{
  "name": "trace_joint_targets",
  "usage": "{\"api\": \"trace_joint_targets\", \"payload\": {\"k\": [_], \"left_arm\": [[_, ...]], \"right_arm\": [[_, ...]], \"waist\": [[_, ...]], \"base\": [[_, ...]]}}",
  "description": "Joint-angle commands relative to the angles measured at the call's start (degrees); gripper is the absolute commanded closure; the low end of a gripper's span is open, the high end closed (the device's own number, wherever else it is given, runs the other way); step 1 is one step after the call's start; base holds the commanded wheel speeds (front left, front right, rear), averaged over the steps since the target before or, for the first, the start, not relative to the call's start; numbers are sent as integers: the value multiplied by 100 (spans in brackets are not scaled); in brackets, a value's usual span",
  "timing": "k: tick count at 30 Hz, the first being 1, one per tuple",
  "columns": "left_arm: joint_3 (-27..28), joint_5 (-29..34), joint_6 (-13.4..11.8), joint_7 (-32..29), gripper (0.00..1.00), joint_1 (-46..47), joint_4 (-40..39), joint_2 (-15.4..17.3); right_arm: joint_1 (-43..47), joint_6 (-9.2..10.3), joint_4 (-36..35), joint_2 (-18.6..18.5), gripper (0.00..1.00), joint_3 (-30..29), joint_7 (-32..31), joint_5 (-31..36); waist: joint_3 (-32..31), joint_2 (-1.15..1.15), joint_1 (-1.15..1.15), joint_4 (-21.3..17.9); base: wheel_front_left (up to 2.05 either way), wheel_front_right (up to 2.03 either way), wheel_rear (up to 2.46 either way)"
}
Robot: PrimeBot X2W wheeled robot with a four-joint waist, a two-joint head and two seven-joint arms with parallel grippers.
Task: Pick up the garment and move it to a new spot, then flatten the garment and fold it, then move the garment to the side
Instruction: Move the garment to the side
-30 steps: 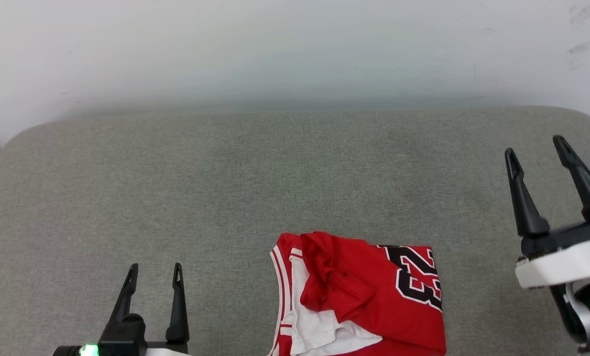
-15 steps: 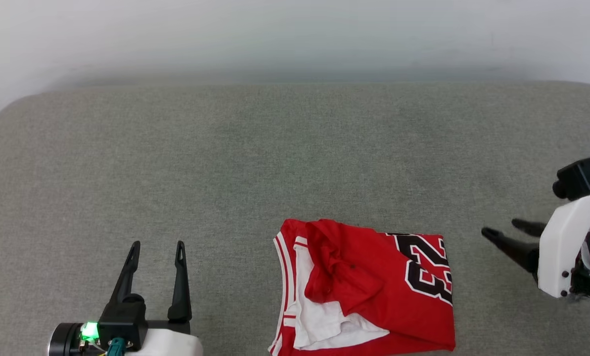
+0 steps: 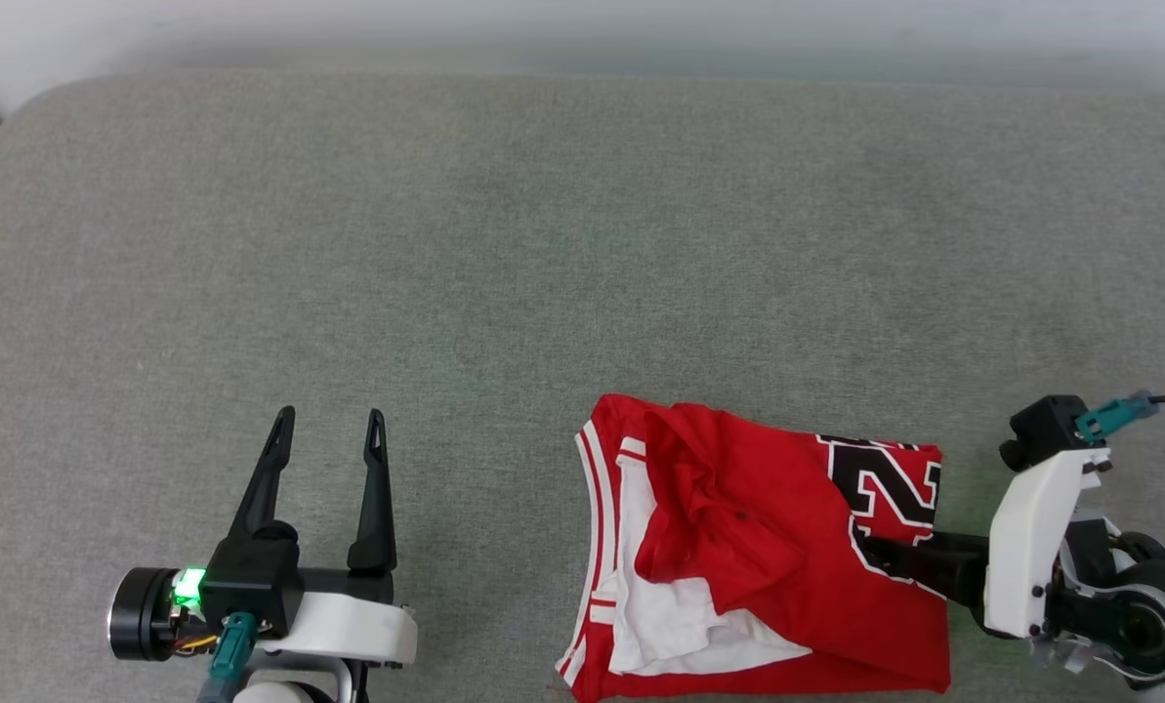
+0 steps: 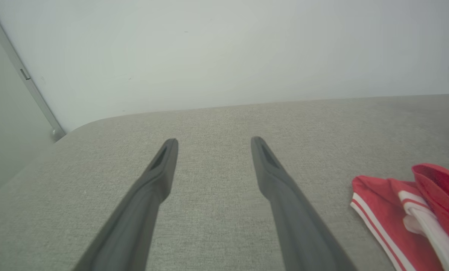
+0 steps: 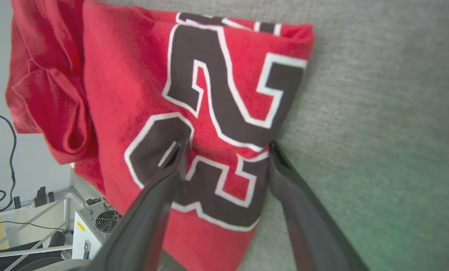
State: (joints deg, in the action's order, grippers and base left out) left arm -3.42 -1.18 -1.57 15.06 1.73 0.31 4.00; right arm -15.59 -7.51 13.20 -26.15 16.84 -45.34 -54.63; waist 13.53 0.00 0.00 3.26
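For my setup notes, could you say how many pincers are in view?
2. The left pincer stands open, left of the garment; the right pincer, open, is at its numbered edge. None likely hidden.

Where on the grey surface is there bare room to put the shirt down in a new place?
The whole far half of the grey surface, beyond the garment, is bare. So is the patch between the left gripper and the garment's striped edge. The near right is crowded: there the right gripper, jaws open, reaches over the garment's numbered edge.
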Motion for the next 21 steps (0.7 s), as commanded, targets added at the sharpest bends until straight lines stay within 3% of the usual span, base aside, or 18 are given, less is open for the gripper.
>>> {"api": "trace_joint_targets", "payload": {"k": [1,9,10,11,21], "left_arm": [[4,28,2,15,0,101,-3,-8],[-17,19,18,15,0,245,39,-32],[-20,14,10,15,0,247,43,-36],[-18,10,3,15,0,252,48,-39],[48,22,-54,15,0,-42,116,-53]], "right_arm": [[-9,6,200,171,0,190,25,-50],[68,8,770,391,0,1142,135,-60],[55,8,772,368,68,1225,226,-36],[30,8,776,349,100,1283,318,-62],[-742,5,81,-468,100,1599,1238,-21]], "waist": [[133,0,0,91],[244,0,0,206],[245,0,0,214],[239,0,0,220],[-201,0,0,52]], "base": [[0,0,0],[0,0,0],[0,0,0],[0,0,0],[0,0,0]]}}
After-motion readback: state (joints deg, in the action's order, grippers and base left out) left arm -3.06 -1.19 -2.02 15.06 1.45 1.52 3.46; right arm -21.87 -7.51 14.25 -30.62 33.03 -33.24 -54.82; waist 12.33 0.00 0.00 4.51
